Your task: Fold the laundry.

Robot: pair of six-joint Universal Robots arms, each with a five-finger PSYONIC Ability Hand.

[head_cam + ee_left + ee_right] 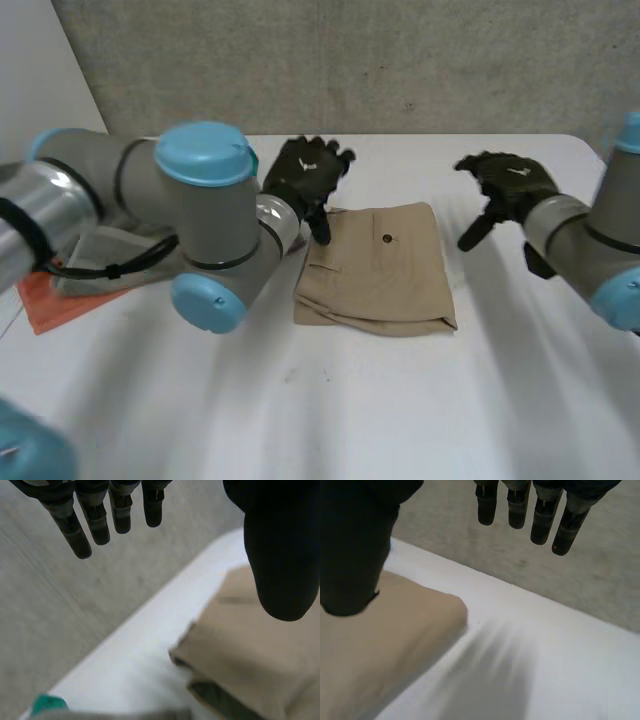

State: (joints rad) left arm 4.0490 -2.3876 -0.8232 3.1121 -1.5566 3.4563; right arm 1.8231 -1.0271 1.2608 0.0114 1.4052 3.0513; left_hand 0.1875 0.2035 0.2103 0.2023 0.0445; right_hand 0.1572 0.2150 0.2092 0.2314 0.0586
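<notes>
My left arm (200, 215) is up close, and my left hand (305, 175) and right hand (510, 185) hang open, holding nothing, either side of the folded shorts (378, 265).

Left arm (200, 220) blocked most of the grey cloth (85, 250) and part of the orange cloth (60, 300); couldn't tell what either was. Left robot hand (305, 175) covered the tan garment's (380, 270) far corner, contact unclear. In its wrist view the right robot hand (355, 545) hid part of the garment with its thumb, and the view's edge cut off more. Small green item (47, 703) on the counter's far edge was clipped, unidentifiable.
</notes>
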